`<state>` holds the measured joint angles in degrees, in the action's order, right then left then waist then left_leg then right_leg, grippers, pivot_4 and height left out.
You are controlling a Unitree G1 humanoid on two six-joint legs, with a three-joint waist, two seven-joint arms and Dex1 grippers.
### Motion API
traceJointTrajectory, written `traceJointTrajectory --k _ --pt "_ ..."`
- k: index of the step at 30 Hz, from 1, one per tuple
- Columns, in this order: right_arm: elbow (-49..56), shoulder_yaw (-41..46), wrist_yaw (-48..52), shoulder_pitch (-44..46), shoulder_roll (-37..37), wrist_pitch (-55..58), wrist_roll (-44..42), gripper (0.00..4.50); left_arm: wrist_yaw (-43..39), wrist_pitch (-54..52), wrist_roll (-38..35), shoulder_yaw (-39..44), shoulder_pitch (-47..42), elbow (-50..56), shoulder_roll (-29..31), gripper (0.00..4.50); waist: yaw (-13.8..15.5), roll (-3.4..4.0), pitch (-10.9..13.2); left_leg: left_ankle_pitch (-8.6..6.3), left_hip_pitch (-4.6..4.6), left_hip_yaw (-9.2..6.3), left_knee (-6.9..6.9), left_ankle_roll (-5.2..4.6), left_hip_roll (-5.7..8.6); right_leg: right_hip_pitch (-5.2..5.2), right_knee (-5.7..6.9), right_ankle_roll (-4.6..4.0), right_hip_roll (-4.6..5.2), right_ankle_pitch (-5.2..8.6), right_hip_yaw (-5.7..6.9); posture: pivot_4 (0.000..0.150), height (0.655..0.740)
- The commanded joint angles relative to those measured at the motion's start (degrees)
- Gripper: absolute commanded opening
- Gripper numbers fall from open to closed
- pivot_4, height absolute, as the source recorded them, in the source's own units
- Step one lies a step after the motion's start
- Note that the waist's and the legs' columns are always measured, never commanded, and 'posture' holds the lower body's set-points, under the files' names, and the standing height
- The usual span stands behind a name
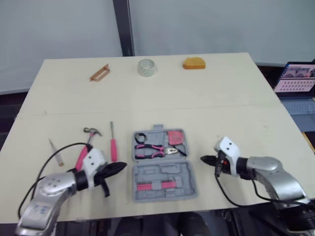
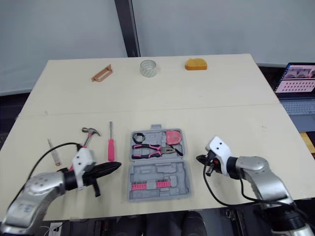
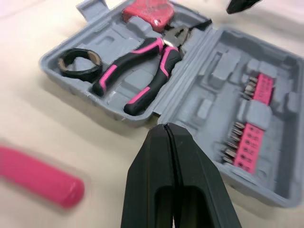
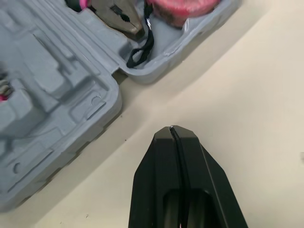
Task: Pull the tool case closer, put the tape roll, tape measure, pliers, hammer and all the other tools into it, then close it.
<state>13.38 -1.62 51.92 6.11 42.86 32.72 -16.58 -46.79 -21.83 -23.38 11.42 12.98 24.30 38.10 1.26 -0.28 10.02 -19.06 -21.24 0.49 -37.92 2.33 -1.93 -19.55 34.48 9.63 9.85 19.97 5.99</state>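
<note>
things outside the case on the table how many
6. Near left: hammer, screwdriver, thin small tool. Far edge: orange-brown tool, clear tape roll, orange object. Others may be hidden.

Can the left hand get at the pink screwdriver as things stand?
Probably yes. The left hand, shut, sits close to the screwdriver, which lies free on the table between the hammer and the tool case, with nothing over it.

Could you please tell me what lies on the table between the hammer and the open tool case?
The pink-handled screwdriver lies between the hammer and the tool case, as both eye views show.
</note>
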Motion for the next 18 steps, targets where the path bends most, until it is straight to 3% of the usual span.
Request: traceJointTrajectory --k 1,3,6,13,18 --pt "5.7 3.7 3.0 -3.2 2.8 0.8 -3.9 0.0 -0.2 -0.9 -6.4 8.8 5.4 4.4 -0.9 0.01 0.1 0.0 0.0 0.0 0.01 0.0 0.0 0.0 0.0 0.02 -0.01 0.0 0.0 0.0 0.0 0.15 0.74" --pt "7.9 5.7 4.8 -6.1 4.6 1.7 -6.2 0.0 -1.6 0.3 -8.5 13.2 9.8 5.7 -1.5 0.01 0.1 -0.01 0.0 -0.01 0.01 0.0 0.0 -0.01 0.0 0.04 -0.03 0.0 0.0 0.0 0.0 0.15 0.74" --pt "11.5 8.3 8.4 -12.0 8.0 2.9 -9.5 0.93 -4.4 1.9 -11.6 19.4 17.4 7.1 -3.0 0.9 0.3 -0.02 0.0 -0.03 -0.01 0.01 -0.02 -0.04 0.0 0.05 -0.07 0.0 0.0 0.0 0.0 0.15 0.74" --pt "12.7 10.2 8.8 -17.4 7.9 1.3 -11.6 4.41 -6.9 10.8 -8.8 22.2 26.6 3.9 -8.5 4.41 0.3 -0.06 0.0 -0.08 0.03 0.03 -0.05 -0.06 0.0 0.07 -0.34 -0.01 0.0 0.0 0.0 0.15 0.74" --pt "11.1 9.3 8.3 -19.1 6.9 -0.8 -10.6 4.47 -8.7 17.4 -6.3 20.9 29.5 1.2 -11.4 4.47 0.3 -0.07 0.0 -0.16 0.0 0.08 -0.05 -0.12 0.0 0.07 -0.44 -0.01 0.0 0.0 -0.01 0.15 0.74"
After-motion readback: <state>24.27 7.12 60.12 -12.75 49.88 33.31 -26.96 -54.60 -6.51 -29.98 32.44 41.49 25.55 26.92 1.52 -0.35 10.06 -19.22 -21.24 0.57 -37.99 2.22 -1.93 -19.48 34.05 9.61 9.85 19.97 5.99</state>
